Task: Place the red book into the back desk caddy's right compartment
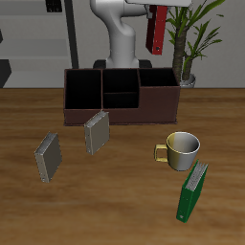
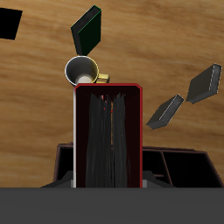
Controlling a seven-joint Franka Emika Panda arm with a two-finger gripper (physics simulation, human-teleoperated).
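My gripper [image 1: 158, 11] is shut on the red book [image 1: 157, 31] and holds it upright, high above the table, at the back. The book hangs over the end of the back desk caddy [image 1: 105, 116], above its right compartment [image 1: 159, 80], well clear of the rim. In the wrist view the red book [image 2: 107, 131] fills the middle, seen edge-on with its dark pages showing. The caddy's dark wall [image 2: 61, 162] shows beneath it. The fingertips show on both sides of the book there.
A yellow-rimmed mug [image 1: 180, 148] stands in front of the caddy, with a green book [image 1: 193, 191] leaning nearer the front edge. Two grey books [image 1: 97, 132] [image 1: 48, 156] stand on the table. A potted plant [image 1: 194, 43] stands behind the caddy's end.
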